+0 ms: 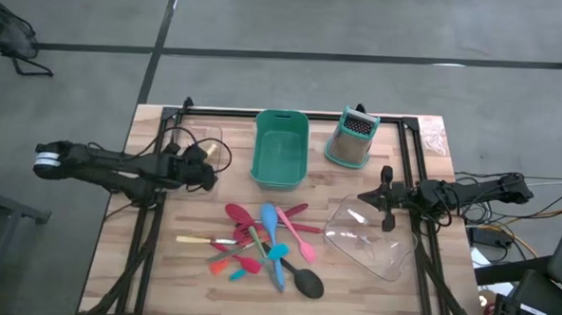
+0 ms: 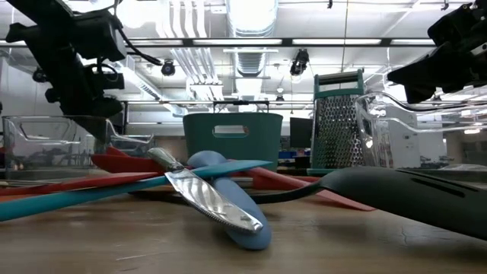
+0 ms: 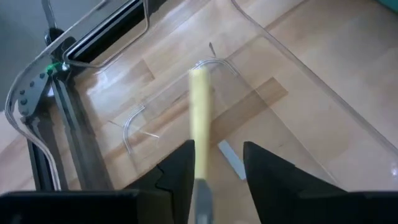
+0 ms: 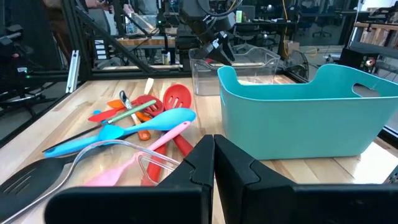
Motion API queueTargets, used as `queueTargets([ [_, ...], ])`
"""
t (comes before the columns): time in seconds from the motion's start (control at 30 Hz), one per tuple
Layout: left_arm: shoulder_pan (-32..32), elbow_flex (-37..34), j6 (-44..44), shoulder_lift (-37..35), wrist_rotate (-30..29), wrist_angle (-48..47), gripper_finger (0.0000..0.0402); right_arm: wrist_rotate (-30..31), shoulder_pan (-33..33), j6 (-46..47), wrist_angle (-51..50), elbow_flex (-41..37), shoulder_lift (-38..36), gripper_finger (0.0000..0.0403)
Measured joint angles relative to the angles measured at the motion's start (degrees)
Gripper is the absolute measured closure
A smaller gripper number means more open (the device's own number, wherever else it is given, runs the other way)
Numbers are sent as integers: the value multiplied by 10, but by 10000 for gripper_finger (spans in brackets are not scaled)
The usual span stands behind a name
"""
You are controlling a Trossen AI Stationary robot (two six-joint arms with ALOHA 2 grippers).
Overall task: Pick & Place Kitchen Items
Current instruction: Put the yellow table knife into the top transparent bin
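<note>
Now, left gripper [image 3: 217, 165]: over the clear plastic container [image 1: 198, 141] at the counter's [image 1: 162, 266] left rear, jaws parted, a thin yellow-handled tool [image 3: 200, 109] between them.
Right gripper [image 4: 214, 158]: jaws closed on nothing, above the tipped clear plastic bin [image 1: 372, 239].
Utensil pile [image 1: 263, 247]: red, pink and blue spatulas and spoons heaped mid-counter, in front of the teal rectangular bin [image 1: 280, 149].

Yellow tool [image 3: 200, 112]: lower end hidden between left pincer [image 3: 217, 165] fingers; contact unclear. Black spoon [image 2: 411, 194] at the front right of the utensil pile.
</note>
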Motion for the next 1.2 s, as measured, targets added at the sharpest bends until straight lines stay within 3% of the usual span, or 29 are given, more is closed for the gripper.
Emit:
queueTargets([
  [0.27, -2, 73, 69, -5, 16, 1, 255, 0, 0, 0, 0, 0, 0, 394],
  [0.57, -30, 156, 119, -15, 175, 13, 255, 0, 0, 1, 0, 0, 0, 394],
  [0.8, -118, 154, 121, -20, 215, 107, 255, 0, 0, 0, 0, 0, 0, 394],
  [1.0, -225, 149, 193, -19, 202, 161, 254, 0, 0, 1, 0, 0, 0, 394],
  [1.2, -314, 142, 204, -9, 173, 165, 254, 0, 0, 1, 0, 0, 0, 394],
])
